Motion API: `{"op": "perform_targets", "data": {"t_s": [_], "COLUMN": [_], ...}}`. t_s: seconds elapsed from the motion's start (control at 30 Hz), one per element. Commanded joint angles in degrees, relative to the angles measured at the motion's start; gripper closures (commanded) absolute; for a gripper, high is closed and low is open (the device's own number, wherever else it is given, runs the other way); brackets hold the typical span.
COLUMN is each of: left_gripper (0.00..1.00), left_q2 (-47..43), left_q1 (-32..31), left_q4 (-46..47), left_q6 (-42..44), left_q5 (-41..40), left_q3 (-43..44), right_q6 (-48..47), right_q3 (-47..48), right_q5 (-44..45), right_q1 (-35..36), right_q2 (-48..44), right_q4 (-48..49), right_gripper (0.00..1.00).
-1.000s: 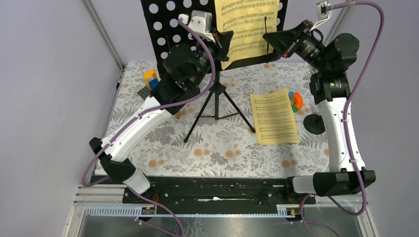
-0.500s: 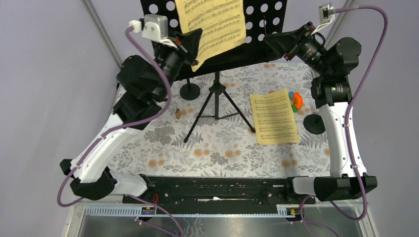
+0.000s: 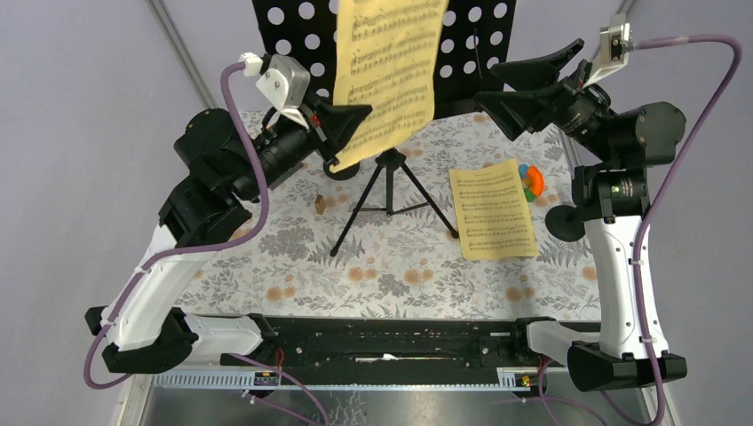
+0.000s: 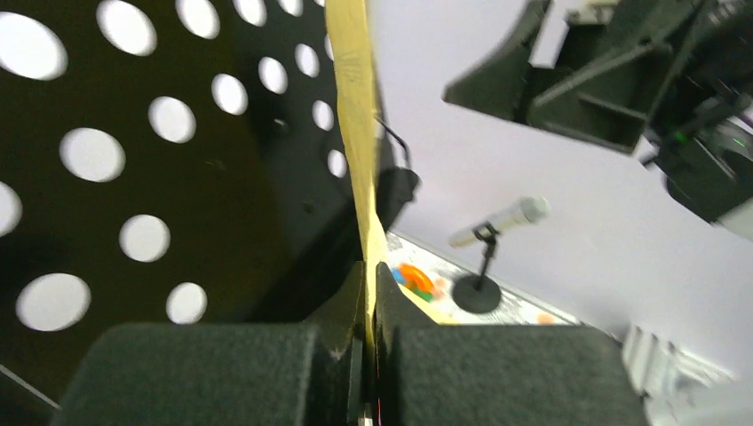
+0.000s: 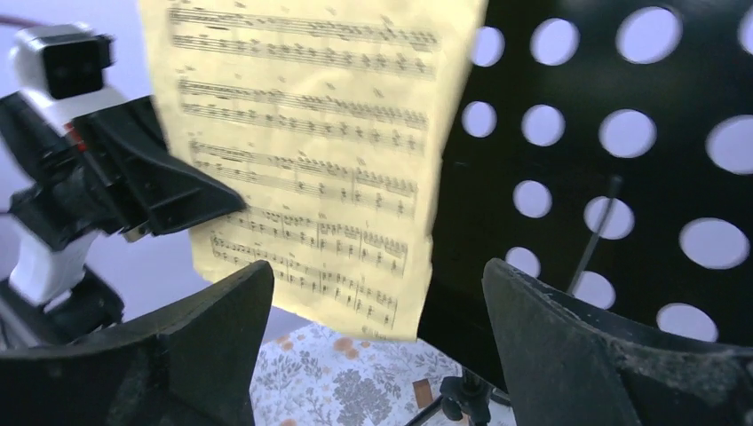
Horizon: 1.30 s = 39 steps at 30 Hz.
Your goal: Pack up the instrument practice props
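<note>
Where the music rack [image 3: 455, 89] stands: far bench [image 3: 400, 266]
Left end effector [image 3: 360, 117]: clamped on yellow page [image 3: 391, 71]
Right end effector [image 3: 482, 80]: fingers apart

The stand [image 3: 462, 89] is black, dotted with round holes. The raised sheet [image 3: 391, 71] is pale yellow, lined with black staves and notes; the flat sheet [image 3: 493, 210] on the right matches it. The desk [image 3: 391, 266] is covered in white cloth with grey leaves and orange-brown blossoms. A small toy [image 3: 531, 180] shows orange, green and blue. The microphone [image 4: 502, 219] is silver, standing on black.
</note>
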Motion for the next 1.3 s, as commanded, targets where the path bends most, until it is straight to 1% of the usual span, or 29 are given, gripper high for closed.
{"op": "perform_targets", "data": {"t_s": [0.0, 0.07, 0.13, 0.33, 0.53, 0.63, 0.77, 0.93, 1.03, 1.13, 1.2, 1.27], "left_gripper": [1.00, 1.00, 1.00, 1.00, 1.00, 1.00, 1.00, 1.00, 1.00, 1.00, 1.00, 1.00], "left_q2": [-4.4, -5.1, -5.7, -6.1, -5.0, -4.0, -1.6, -0.9, -1.3, -1.8, -2.0, -2.0], "left_q1": [0.1, 0.0, 0.1, 0.0, 0.1, 0.1, 0.0, 0.0, 0.1, 0.1, 0.1, 0.0], "left_q4": [-5.3, -6.1, -6.2, -5.2, -1.1, 1.9, 3.9, 5.7, 5.7, 5.6, 5.5, 5.5], "left_q6": [-0.5, -0.4, -0.6, -2.0, -4.5, -6.0, -7.6, -8.5, -8.0, -7.6, -7.6, -7.7], "left_q5": [13.7, 16.0, 17.9, 19.6, 21.1, 21.9, 21.9, 21.4, 20.1, 19.7, 19.9, 20.0], "left_q3": [0.6, 0.4, 0.2, 0.2, -1.6, -2.1, -1.5, -2.3, -2.8, -3.3, -3.7, -4.1], "right_q6": [10.2, 15.7, 20.0, 24.6, 31.3, 28.8, 23.5, 16.4, 11.5, 9.6, 9.7, 10.9], "right_q3": [-2.2, -2.4, -1.8, -2.4, -3.7, -4.7, -6.7, -10.1, -10.6, -10.8, -10.6, -10.2], "right_q5": [-7.9, -8.8, -9.4, -9.8, -13.2, -13.8, -13.7, -11.5, -10.2, -9.7, -8.9, -7.9], "right_q1": [-0.1, -0.2, -0.2, -0.1, 2.2, 6.0, 10.4, 10.9, 10.9, 10.9, 10.9, 10.9], "right_q2": [-1.9, -1.1, 0.3, 2.2, 3.8, 3.5, 2.7, 0.3, -1.1, -1.8, -1.9, -1.7], "right_q4": [17.6, 22.9, 25.5, 29.6, 40.3, 39.9, 36.0, 31.1, 26.4, 24.9, 25.1, 26.1], "right_gripper": [0.03, 0.01, 0.01, 0.00, 0.00, 0.00, 0.02, 0.07, 0.07, 0.08, 0.12, 0.20]}}
